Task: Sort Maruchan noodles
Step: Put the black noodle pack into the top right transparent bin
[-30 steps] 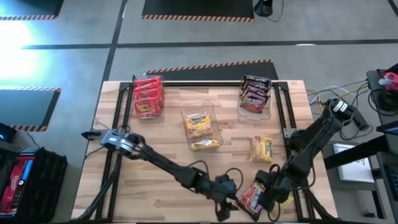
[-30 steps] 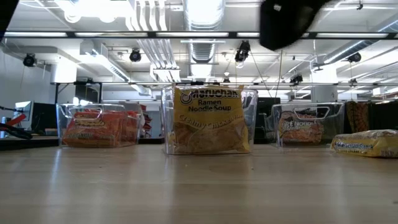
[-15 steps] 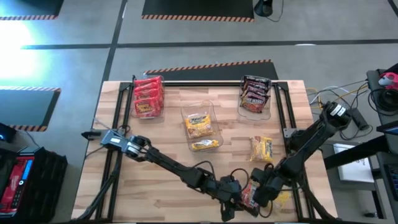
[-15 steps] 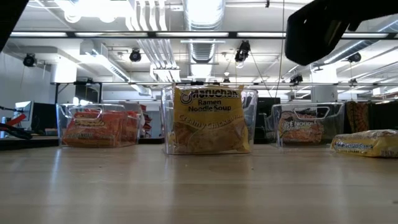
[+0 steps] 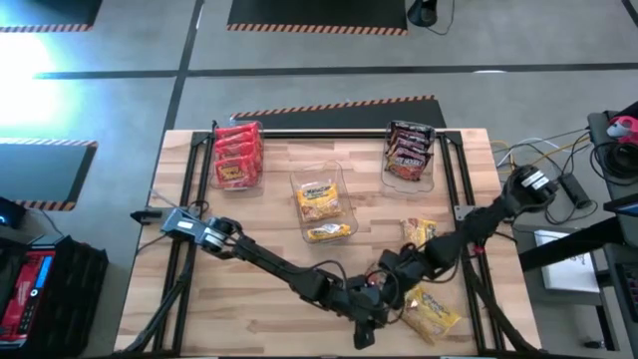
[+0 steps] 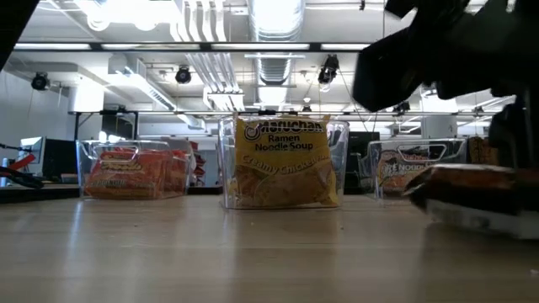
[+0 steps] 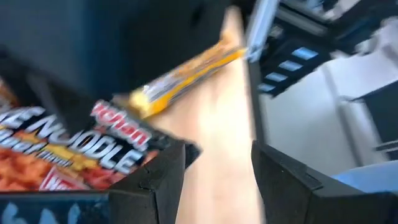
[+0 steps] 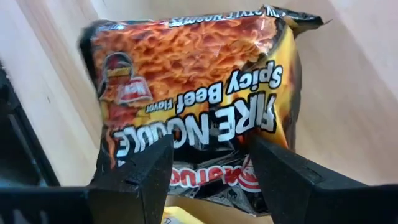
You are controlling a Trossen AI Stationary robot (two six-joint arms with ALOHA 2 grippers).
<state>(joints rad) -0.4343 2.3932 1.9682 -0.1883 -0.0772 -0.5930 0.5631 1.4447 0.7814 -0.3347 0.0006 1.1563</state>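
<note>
Gripping dark packet (image 8: 199, 118), right end effector (image 8: 208, 180); left open.

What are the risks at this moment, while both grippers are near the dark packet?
1. The left gripper and right gripper are very close together near the table's front edge, so they may collide.
2. The Fire Noodle packet lies between the right gripper's fingers by one end only; it may slip.
3. A yellow packet lies close by and may get pushed.

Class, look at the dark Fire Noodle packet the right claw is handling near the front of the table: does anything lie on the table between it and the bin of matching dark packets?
Yes. A loose yellow packet lies between the dark packet and that bin.
</note>
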